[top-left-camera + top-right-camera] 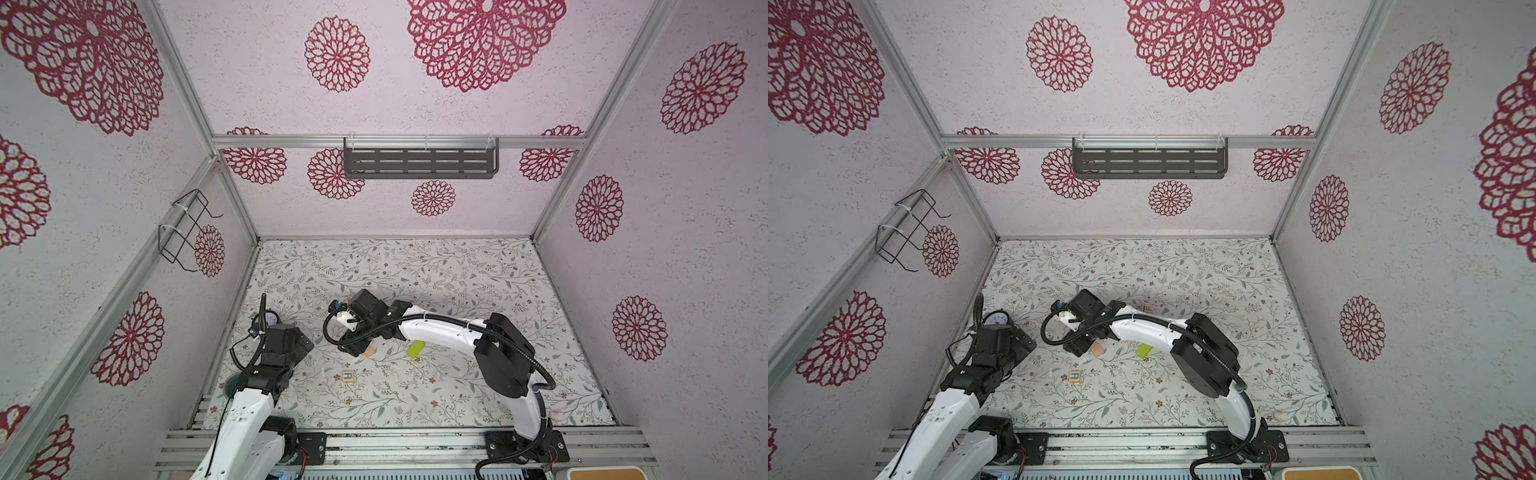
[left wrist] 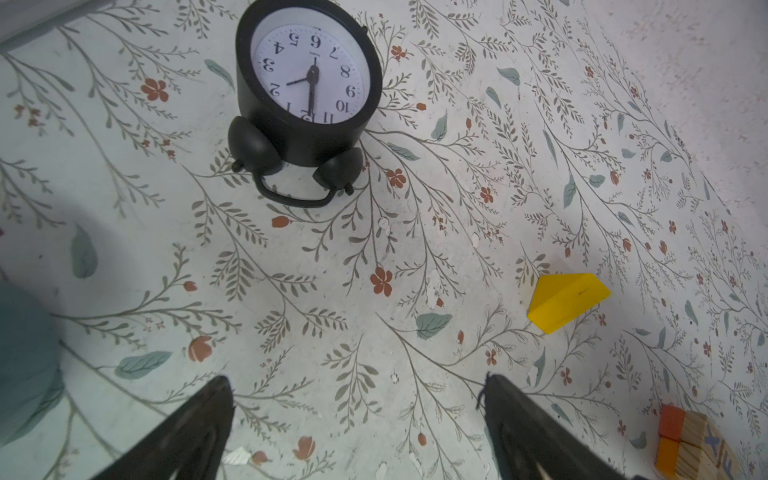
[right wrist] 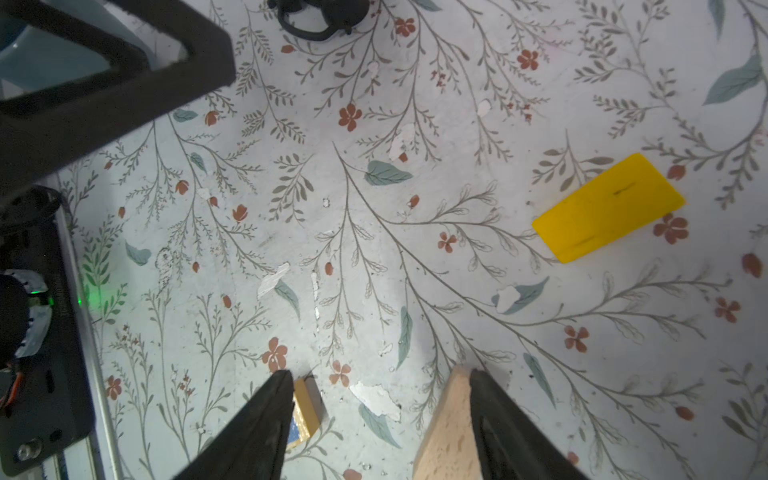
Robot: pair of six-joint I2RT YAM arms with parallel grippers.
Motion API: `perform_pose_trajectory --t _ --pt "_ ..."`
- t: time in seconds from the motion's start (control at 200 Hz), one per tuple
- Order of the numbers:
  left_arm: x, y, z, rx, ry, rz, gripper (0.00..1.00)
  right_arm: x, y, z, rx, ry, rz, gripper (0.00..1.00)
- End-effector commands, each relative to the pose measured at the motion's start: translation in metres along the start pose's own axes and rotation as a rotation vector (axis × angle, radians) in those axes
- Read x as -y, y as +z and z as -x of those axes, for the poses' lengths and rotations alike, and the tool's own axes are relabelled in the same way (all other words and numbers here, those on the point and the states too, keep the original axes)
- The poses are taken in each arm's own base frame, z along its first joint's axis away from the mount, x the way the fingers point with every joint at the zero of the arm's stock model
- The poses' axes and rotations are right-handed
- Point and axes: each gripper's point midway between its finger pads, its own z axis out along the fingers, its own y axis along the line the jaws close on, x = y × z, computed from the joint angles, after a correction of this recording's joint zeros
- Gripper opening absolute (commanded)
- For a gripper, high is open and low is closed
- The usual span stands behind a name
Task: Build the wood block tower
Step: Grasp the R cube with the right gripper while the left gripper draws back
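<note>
Wood block (image 3: 444, 424) half hidden beside spread right end effector (image 3: 380, 374), left end effector (image 2: 356, 377) spread

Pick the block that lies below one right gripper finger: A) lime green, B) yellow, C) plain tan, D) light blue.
C: the right wrist view shows the tan block below one finger of the right gripper, the yellow block lying well apart.

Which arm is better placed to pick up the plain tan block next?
Right. The tan block lies below the open jaws of the right gripper. The left gripper is open, holds nothing and faces the clock.
</note>
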Motion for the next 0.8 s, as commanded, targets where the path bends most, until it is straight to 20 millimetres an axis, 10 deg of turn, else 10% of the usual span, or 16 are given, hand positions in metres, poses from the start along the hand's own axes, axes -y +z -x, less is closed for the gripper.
perform_pose_trajectory --t 0.0,0.796 --pt "0.003 0.002 0.005 0.023 -0.049 -0.031 0.97 -0.018 0.006 -0.014 -0.029 -0.063 0.049 0.70" --pt "-0.008 0.004 0.005 0.030 -0.089 -0.028 0.97 -0.060 0.022 -0.055 -0.089 -0.155 0.069 0.64"
